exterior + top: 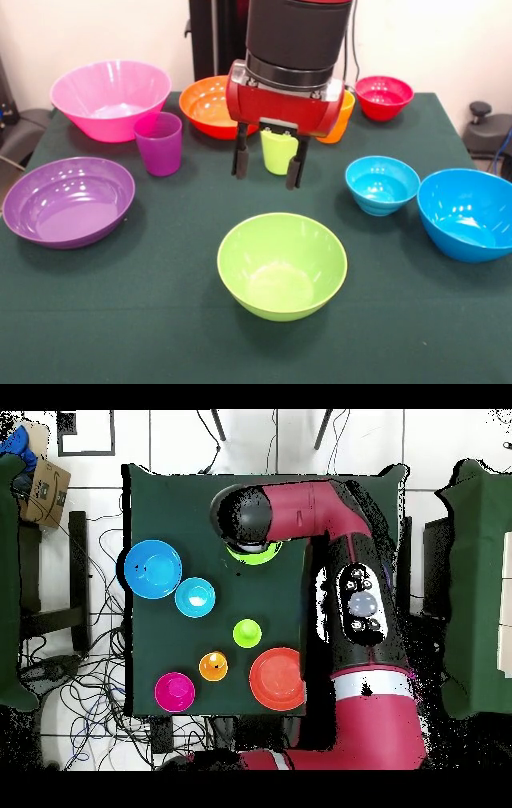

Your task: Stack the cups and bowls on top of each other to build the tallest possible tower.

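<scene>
My gripper (266, 178) hangs open and empty above the table, with its black fingers (239, 156) apart. The lime green cup (278, 152) stands upright behind it and shows between the fingers. In the overhead view the cup (247, 632) is well apart from the arm's end (245, 514), which hovers over the lime green bowl (258, 556). That bowl (282, 268) sits in front of the gripper. The purple cup (158, 142) stands to the left. The orange cup (342, 118) is mostly hidden behind the gripper.
The pink bowl (110, 98), orange bowl (206, 106) and red bowl (384, 98) stand along the far side. The shallow purple bowl (68, 200) is at the left. The small light blue bowl (382, 186) and big blue bowl (468, 214) are at the right.
</scene>
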{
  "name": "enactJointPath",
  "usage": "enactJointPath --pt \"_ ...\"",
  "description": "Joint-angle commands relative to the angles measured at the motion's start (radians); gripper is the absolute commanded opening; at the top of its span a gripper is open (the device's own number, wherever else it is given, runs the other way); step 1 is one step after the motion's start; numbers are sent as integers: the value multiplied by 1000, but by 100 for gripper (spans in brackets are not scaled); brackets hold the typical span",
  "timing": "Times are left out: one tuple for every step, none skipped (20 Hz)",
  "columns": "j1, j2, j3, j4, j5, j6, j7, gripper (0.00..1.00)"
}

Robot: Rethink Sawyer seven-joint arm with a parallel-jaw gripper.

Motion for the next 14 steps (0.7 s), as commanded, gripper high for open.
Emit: enactJointPath --pt "36 56 7 99 8 -75 72 100" --pt "36 63 9 98 12 -77 71 100" --pt "35 70 11 93 12 -81 65 100" --pt "35 79 14 87 13 -82 59 100" --pt "34 87 16 83 13 -88 55 100" --pt "33 94 21 78 11 -94 43 100" --pt "32 100 24 73 9 -95 34 100" --pt "31 106 28 67 9 -91 22 100" --pt "28 109 34 59 11 -84 4 100" --pt "23 114 42 59 16 -83 -9 100" --pt "19 117 49 56 17 -87 -21 100" --pt "16 122 55 53 17 -91 -33 100" --pt "14 127 60 45 22 -81 -43 100" --pt "14 131 63 40 23 -78 -50 100"
